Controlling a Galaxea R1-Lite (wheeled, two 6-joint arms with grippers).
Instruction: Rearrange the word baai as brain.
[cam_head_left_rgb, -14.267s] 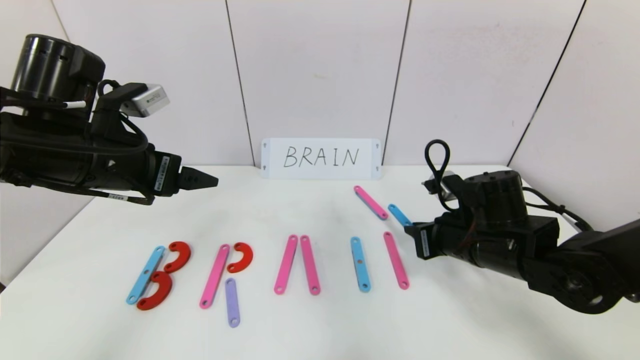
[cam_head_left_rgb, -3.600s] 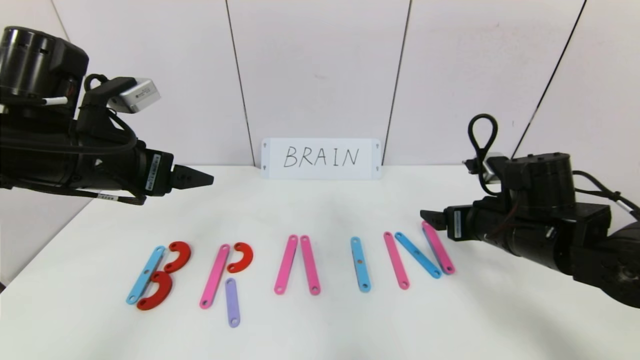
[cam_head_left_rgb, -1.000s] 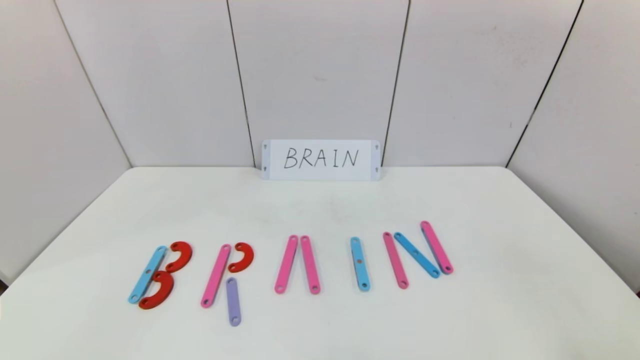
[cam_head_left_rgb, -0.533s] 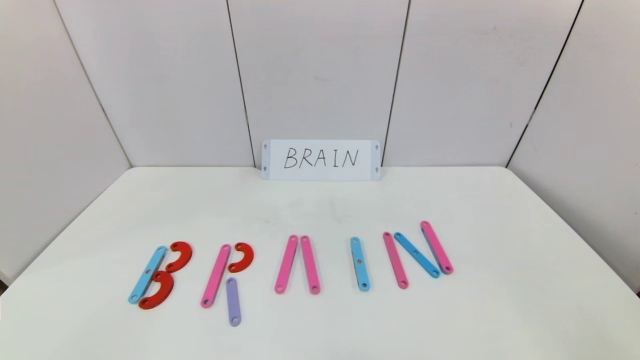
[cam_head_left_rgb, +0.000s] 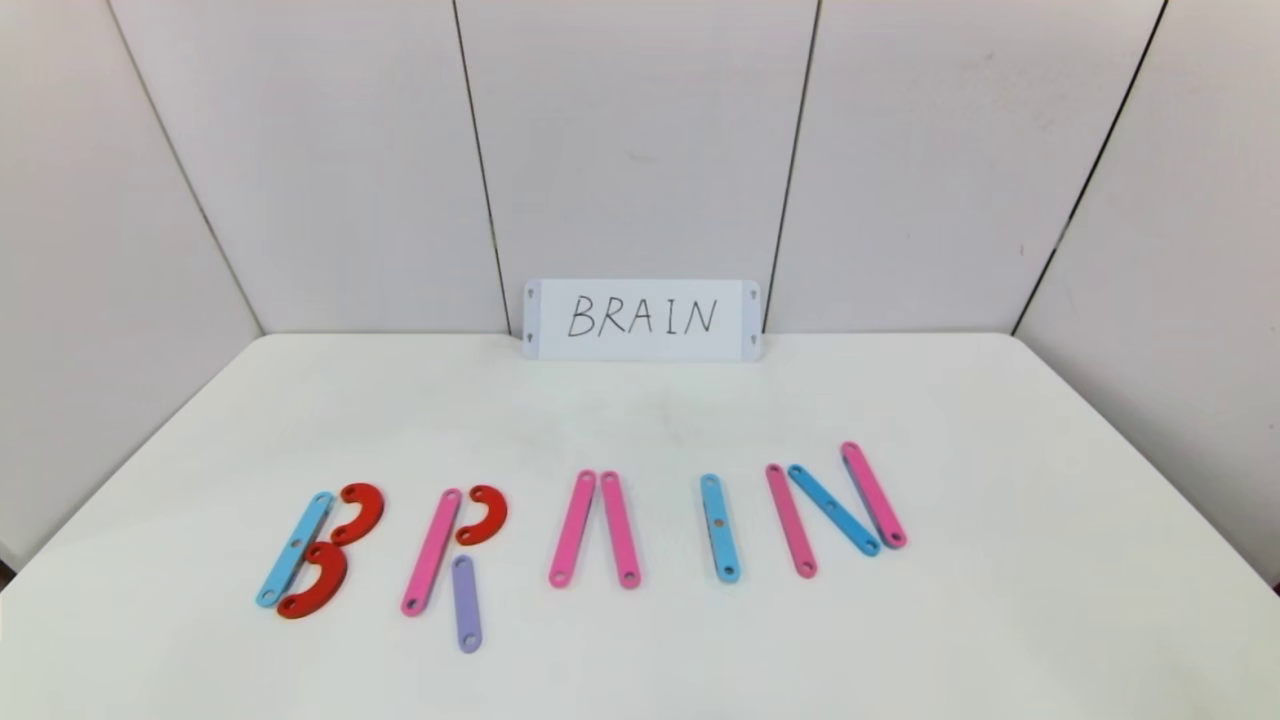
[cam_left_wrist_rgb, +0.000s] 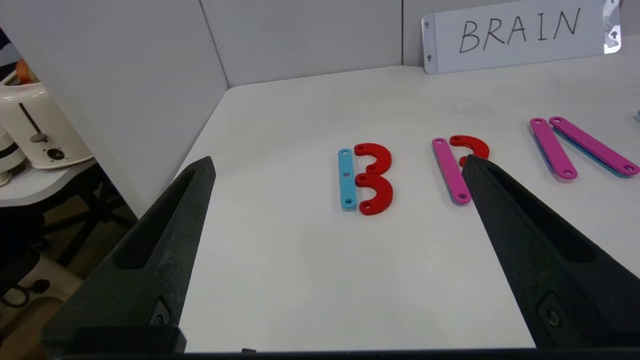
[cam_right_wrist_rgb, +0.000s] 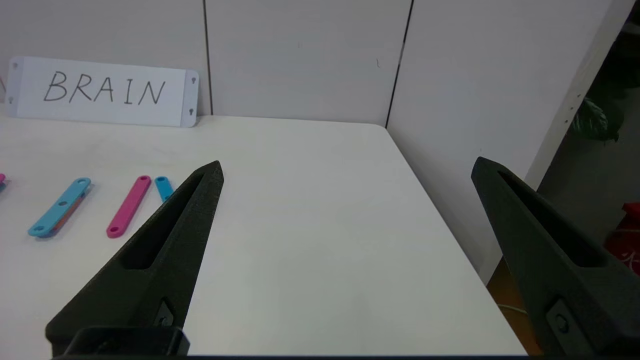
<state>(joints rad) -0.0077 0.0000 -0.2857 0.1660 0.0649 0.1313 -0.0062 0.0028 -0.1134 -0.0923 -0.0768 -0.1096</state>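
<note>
The word lies along the front of the white table (cam_head_left_rgb: 640, 420) in the head view. A blue strip (cam_head_left_rgb: 293, 549) and two red curves (cam_head_left_rgb: 358, 512) form B. A pink strip (cam_head_left_rgb: 431, 551), a red curve (cam_head_left_rgb: 483, 514) and a purple strip (cam_head_left_rgb: 466, 603) form R. Two pink strips (cam_head_left_rgb: 572, 527) lean together. A blue strip (cam_head_left_rgb: 719, 527) stands alone. Pink, blue (cam_head_left_rgb: 833, 509) and pink strips form N. Both arms are out of the head view. My left gripper (cam_left_wrist_rgb: 337, 161) is open and empty, drawn back from the B (cam_left_wrist_rgb: 372, 177). My right gripper (cam_right_wrist_rgb: 348, 162) is open and empty near the table's right edge.
A white card (cam_head_left_rgb: 641, 319) handwritten BRAIN leans on the back wall. White wall panels close the back and sides. A white appliance (cam_left_wrist_rgb: 45, 135) sits on a side table beyond the left edge. The table's right edge (cam_right_wrist_rgb: 440, 220) drops to the floor.
The right gripper brought the far pink and blue strips forward to form N. Both arms then drew back out of the head view. No strip has moved in the last second.
</note>
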